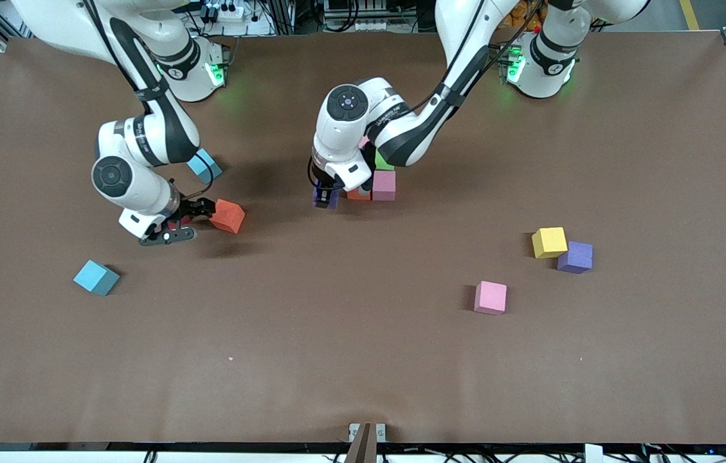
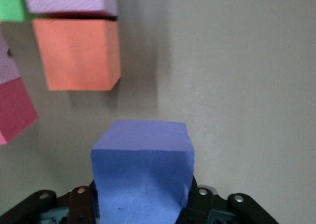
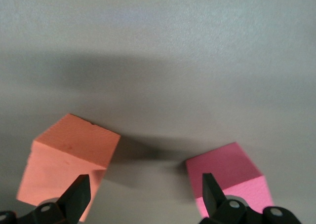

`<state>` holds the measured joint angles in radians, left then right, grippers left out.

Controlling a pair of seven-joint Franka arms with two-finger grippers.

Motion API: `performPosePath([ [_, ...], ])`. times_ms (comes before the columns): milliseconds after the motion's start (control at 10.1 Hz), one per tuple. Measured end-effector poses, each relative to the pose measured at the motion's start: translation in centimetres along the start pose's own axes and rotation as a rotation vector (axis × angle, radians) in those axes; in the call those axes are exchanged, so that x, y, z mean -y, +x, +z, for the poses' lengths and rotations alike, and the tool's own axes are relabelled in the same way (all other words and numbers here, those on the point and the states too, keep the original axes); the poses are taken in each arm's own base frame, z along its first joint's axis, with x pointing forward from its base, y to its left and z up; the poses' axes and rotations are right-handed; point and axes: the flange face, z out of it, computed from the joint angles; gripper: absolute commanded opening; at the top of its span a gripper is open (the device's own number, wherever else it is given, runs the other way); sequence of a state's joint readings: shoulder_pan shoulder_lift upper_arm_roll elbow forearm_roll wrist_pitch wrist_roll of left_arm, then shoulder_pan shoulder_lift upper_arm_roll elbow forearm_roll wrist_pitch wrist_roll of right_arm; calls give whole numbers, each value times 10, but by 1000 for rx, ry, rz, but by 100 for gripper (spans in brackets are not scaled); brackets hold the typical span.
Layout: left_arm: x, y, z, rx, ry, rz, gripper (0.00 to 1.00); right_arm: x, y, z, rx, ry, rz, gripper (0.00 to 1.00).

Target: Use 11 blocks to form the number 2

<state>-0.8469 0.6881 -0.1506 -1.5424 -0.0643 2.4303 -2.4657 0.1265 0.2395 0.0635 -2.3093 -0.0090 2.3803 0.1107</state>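
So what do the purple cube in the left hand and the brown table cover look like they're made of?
The purple cube, clamped in the left hand, looks like soft foam: matte, no shine, with a faintly pitted, dimpled face and slightly rounded edges. The orange cube beside it shows the same grain. The table cover looks like a dull brown sheet, possibly paper or felt; its flat, even, glare-free surface leaves that open.

Brown matte table (image 1: 363, 360); aluminium frame rails at its corners, cables along the edges

Both arms (image 1: 144, 138) are glossy white with black joint bands and round black end caps; green lights glow at their bases (image 1: 199, 71). Black cables run alongside. Silver screws stud the black fingers (image 3: 74, 199).
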Motion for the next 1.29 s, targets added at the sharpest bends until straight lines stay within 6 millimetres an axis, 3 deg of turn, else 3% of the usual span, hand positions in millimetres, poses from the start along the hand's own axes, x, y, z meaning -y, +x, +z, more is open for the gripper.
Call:
performPosePath([
  [494,23,3,47,-52,48,-69,10,9,-1,0,28,166,254,100],
  [890,28,8,66,-79,58,-56,13,47,-7,5,35,163,322,100],
  [1285,32,10,73,-92,69,-52,13,56,-6,28,34,152,314,100],
])
